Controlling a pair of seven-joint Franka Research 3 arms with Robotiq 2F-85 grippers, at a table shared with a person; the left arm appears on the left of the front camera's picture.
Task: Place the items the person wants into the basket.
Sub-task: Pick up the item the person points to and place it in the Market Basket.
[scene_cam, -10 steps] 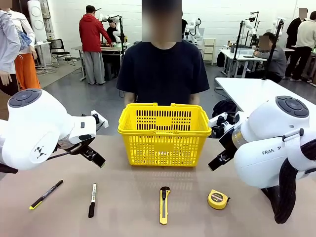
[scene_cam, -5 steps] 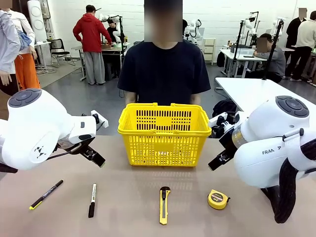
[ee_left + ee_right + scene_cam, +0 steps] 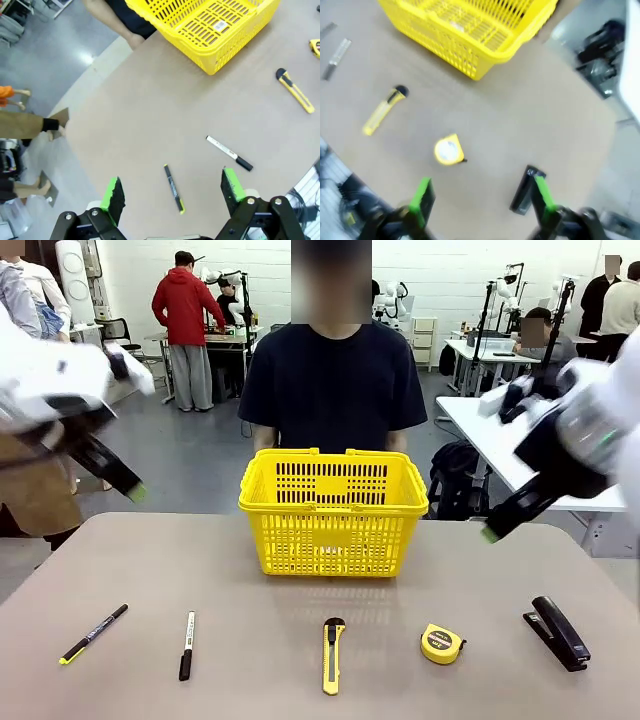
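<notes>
The yellow basket stands at the table's far middle, in front of the person in the navy T-shirt. Along the near edge lie the yellow-and-black utility knife, the round yellow tape measure and the black stapler. My left gripper hangs high at the left, blurred, open and holding nothing. High at the right my right gripper is also open and bare, above the stapler and tape measure.
A black-and-yellow marker pen and a white-and-black marker pen lie at the near left. Bare tabletop stretches between the basket and the row of tools. Other people and tables stand far behind.
Both arms have swung up and outward from low over the table, blurred with motion. The stapler at the near right has come into view.
</notes>
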